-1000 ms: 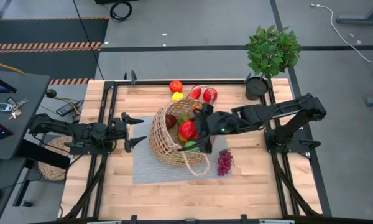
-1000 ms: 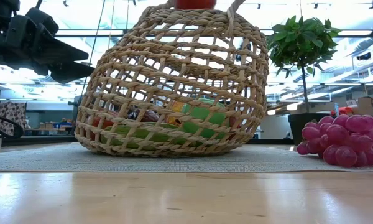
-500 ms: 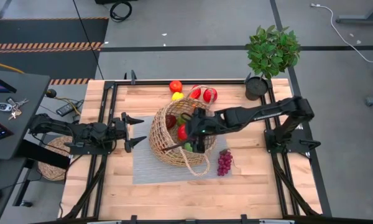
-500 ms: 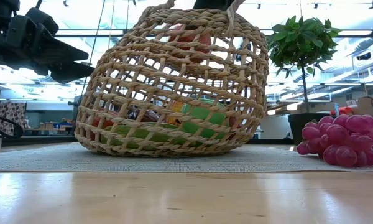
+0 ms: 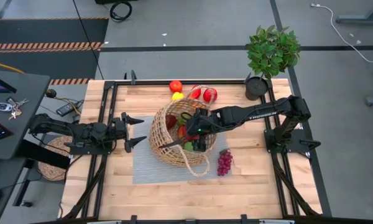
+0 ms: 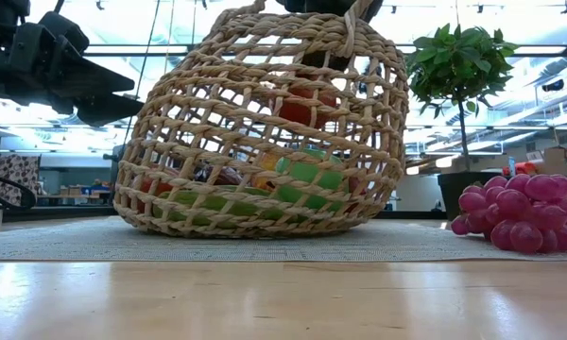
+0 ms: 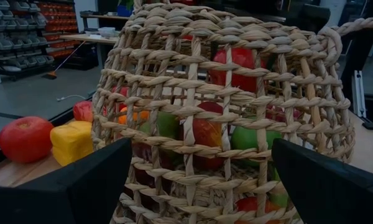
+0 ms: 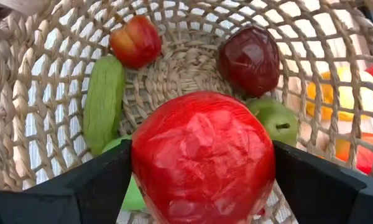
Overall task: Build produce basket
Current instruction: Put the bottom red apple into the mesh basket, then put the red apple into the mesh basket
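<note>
The tan wicker basket [image 5: 173,138] lies tilted on a grey mat [image 5: 143,168], its mouth toward the table's right. Inside it lie a green piece [image 8: 104,102], a small red piece [image 8: 135,40], a dark red piece [image 8: 248,59] and a green apple [image 8: 275,121]. My right gripper [image 5: 188,132] reaches into the basket's mouth, shut on a red apple [image 8: 202,155], which also shows through the weave in the low view [image 6: 307,104]. My left gripper [image 5: 133,130] is open and empty, just left of the basket [image 7: 230,112]. Purple grapes [image 5: 224,162] lie on the table right of the basket. My right gripper pinches the red apple by two opposite sides [image 8: 144,163] between its two fingers [image 8: 81,186]. The fingers come from the table's right, slanting down through the basket's mouth. The apple hangs clear, above the pieces on the basket's bottom.
A red fruit [image 5: 175,86], a yellow bell pepper and two red apples [image 5: 203,94] lie on the table behind the basket. A potted plant [image 5: 270,56] stands at the far right corner. A round woven mat [image 5: 53,158] lies off the table's left edge.
My right gripper has carried the red apple almost straight down through the basket's mouth. The apple now hangs inside the basket instead of above its rim. The basket has stayed in place.
</note>
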